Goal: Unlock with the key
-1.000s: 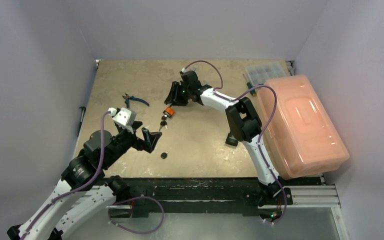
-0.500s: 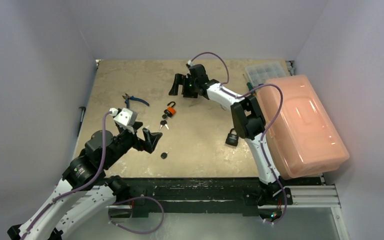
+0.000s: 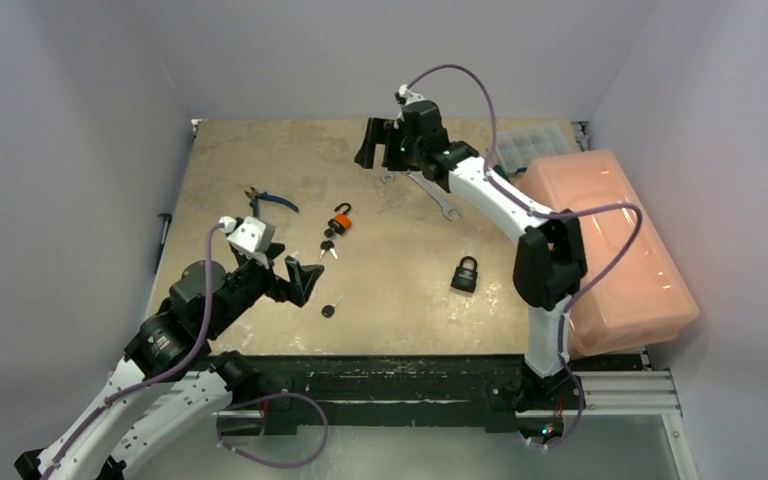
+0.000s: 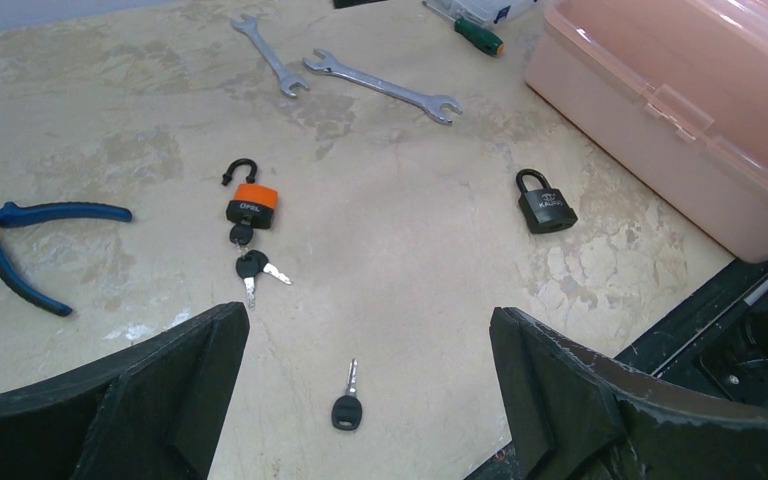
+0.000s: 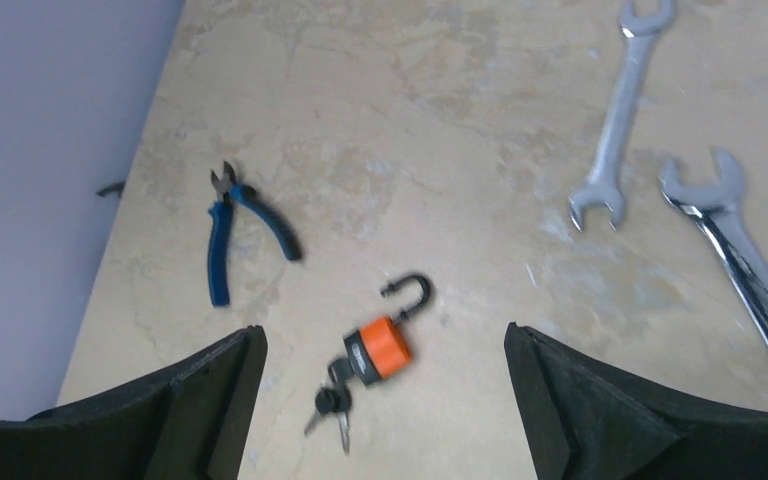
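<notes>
Near the middle of the counter (image 4: pixel 410 270), orange padlock (image 4: pixel 253 205) lying flat, shackle swung open, key bunch (image 4: pixel 253 268) seated in its keyhole. To the right, black padlock (image 4: pixel 545 205) with shackle closed, well apart from the loose key (image 4: pixel 346 400) by the near edge. Left claw (image 4: pixel 365 320) spread wide and empty, high over the near side with that loose key just ahead. Right claw (image 3: pixel 378 150) likewise spread and empty, high over the far side near two wrenches (image 4: pixel 360 78). Likely trouble from here: pinching a thin flat key off smooth stone and skidding it away, or nudging the keyed orange lock. Also possible: counting the job finished with the black lock shut.
</notes>
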Robot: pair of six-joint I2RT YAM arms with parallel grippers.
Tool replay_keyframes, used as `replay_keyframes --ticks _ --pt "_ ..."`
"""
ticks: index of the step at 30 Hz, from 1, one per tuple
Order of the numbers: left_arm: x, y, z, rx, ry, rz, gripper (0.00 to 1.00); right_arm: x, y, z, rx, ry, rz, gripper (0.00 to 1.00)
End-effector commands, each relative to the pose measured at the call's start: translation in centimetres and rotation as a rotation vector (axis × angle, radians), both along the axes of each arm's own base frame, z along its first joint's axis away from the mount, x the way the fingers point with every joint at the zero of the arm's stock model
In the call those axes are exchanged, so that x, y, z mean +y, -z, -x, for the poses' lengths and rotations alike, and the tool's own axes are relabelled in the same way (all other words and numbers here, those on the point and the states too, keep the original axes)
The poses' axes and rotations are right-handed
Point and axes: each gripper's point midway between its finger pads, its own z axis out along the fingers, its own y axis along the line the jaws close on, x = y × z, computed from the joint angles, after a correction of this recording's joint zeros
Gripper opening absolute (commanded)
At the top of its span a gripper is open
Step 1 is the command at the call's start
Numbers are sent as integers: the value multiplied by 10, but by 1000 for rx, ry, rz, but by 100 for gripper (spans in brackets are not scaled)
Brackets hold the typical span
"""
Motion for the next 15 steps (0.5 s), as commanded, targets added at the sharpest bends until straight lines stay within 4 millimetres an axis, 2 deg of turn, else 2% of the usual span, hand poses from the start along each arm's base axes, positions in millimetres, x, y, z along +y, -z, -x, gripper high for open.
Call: replay_keyframes --ticks 1,4,8,11,15 --pt "-2 -6 -3 -25 0 9 99 -47 -1 33 26 85 134 99" --pt "-3 -5 -3 -16 3 6 99 -80 7 63 89 168 188 99" --pt "-4 -3 -4 -9 6 5 99 -134 35 106 205 324 310 99" --pt "-5 -1 -5 -3 6 1 99 -161 60 146 309 394 338 99" --pt "-6 -1 -5 -3 8 2 99 -190 79 183 377 488 363 99"
